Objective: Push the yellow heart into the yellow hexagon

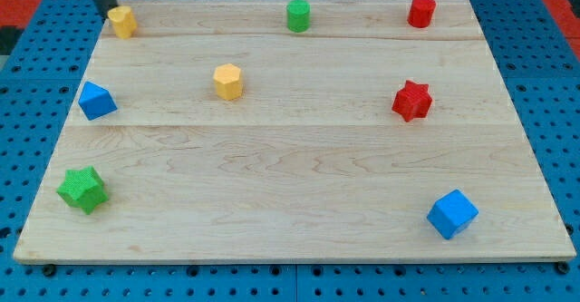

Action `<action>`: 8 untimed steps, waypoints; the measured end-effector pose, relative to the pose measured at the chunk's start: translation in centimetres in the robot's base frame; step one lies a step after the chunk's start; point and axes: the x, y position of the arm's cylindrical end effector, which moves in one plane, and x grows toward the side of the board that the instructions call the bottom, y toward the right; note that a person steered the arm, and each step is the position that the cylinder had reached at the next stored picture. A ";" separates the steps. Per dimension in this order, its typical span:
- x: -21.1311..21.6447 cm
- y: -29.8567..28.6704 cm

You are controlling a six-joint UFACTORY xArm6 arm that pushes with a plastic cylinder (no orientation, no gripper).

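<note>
The yellow heart [123,21] lies at the board's top left corner. The yellow hexagon [227,82] stands lower and to the view's right of it, well apart. My tip [111,10] comes down from the view's top left edge and touches the heart's upper left side. The rod's upper part is cut off by the frame.
A green cylinder [298,15] and a red cylinder-like block [420,11] stand along the top edge. A red star [412,101] is at the right, a blue cube [452,214] at bottom right, a green star [83,189] at bottom left, a blue block [96,101] at the left edge.
</note>
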 end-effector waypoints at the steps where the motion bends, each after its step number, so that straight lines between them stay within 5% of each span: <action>1: 0.1 3.9; 2: 1.7 5.8; 4: 2.8 -2.2; 8: 5.9 7.2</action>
